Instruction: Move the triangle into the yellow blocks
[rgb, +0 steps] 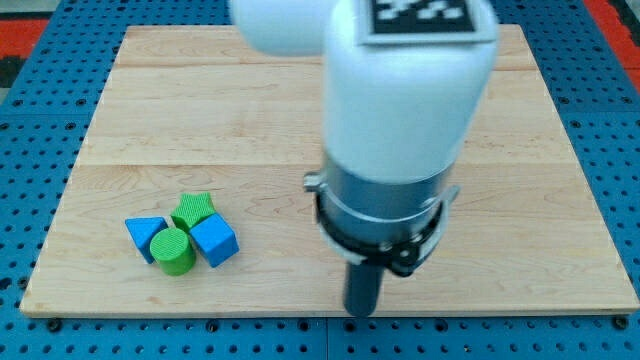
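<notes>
A pale wooden board (200, 120) lies on blue perforated table (40, 60).

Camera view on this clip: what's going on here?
A single arm with a rod is working over a wooden board. My tip sits near the board's bottom edge, well to the view's right of a tight cluster: blue triangle, green star-like block, green cylinder and blue cube. It touches none of them. No yellow blocks show; the arm may hide them.

Blue triangle (146, 236), blue cube (215, 240), green cylinder (174, 251), green star-like block (193, 210), pale wooden board (250, 120), blue pegboard (40, 60).
</notes>
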